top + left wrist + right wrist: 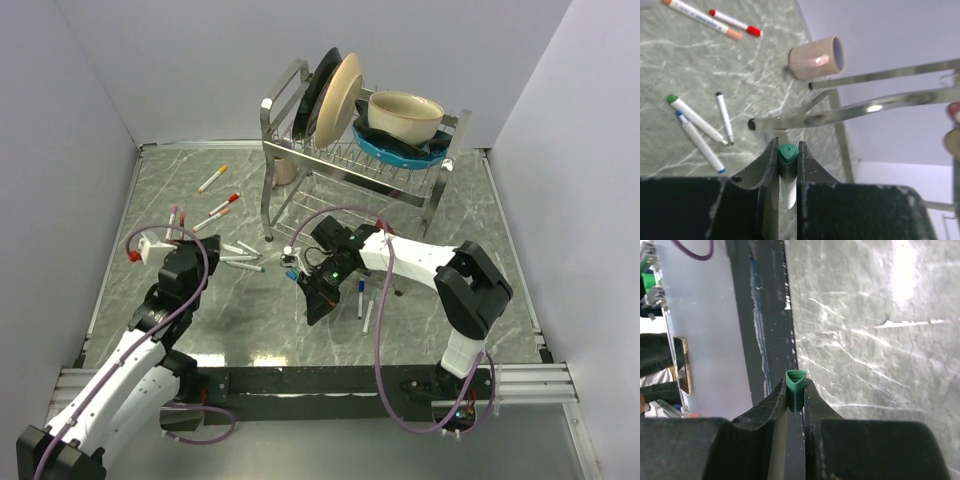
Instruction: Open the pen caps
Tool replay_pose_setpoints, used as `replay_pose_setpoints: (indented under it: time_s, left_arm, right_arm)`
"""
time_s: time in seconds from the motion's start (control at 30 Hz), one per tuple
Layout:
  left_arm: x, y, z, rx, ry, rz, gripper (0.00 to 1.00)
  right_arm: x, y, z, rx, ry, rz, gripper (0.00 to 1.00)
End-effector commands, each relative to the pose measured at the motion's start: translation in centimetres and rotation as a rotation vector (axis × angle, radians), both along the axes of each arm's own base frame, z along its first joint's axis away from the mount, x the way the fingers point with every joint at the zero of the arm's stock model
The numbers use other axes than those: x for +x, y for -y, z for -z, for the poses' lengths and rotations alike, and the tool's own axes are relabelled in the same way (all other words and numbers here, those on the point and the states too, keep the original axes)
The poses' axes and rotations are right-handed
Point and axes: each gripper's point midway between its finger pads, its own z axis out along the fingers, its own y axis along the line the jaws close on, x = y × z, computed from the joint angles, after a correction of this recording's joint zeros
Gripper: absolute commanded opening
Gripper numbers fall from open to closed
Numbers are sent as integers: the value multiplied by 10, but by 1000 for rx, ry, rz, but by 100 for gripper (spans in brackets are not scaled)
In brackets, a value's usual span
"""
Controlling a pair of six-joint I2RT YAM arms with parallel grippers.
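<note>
- left gripper (788,150) clamped narrow on a white marker pen (788,192); its green end (788,154) shows just past the fingertips
- beyond it on the marble table (700,65), a red cap (754,31) and a peach cap (734,34) sit on their pens
- right gripper (795,392) pinches a loose green cap (795,384), hollow end up

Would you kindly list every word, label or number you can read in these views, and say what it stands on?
None is legible.
The white pen with the orange cap, at the top of the left wrist view, carries dark print along its barrel: too blurred to read.
</note>
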Motion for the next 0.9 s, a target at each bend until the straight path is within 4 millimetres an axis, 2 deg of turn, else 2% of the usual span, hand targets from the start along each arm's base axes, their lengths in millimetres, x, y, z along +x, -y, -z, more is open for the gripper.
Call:
replay_pose_setpoints:
  time_s: [0.0, 0.1, 0.13, 0.23, 0.37, 0.53, 0.6, 0.63, 0.8, 0.87]
  left_arm:
    - [-2, 20, 14, 22, -39, 135, 1]
    - [-6, 20, 36, 5, -79, 133, 1]
    - [-9, 18, 49, 5, -103, 128, 1]
    - [-11, 15, 64, 1, -129, 110, 1]
    - [-10, 9, 83, 14, -179, 83, 1]
    - [-10, -1, 109, 22, -242, 56, 1]
    - [-10, -4, 116, 34, -269, 53, 1]
    - [-5, -6, 112, 26, -248, 43, 1]
    - [0, -9, 120, 42, -278, 48, 3]
    - [3, -12, 120, 46, -287, 42, 3]
  right_arm:
    - [23, 4, 1, -53, 147, 86, 0]
    - [50, 11, 19, -146, 263, 181, 0]
    - [56, 12, 23, -167, 285, 193, 0]
    - [69, 11, 28, -210, 360, 212, 0]
    - [89, 3, 33, -262, 462, 232, 2]
    - [120, -11, 51, -356, 537, 241, 8]
    - [132, -11, 54, -387, 573, 259, 11]
    - [138, -16, 55, -391, 581, 262, 13]
    - [148, -17, 58, -424, 603, 279, 20]
    - [148, -17, 60, -426, 602, 275, 27]
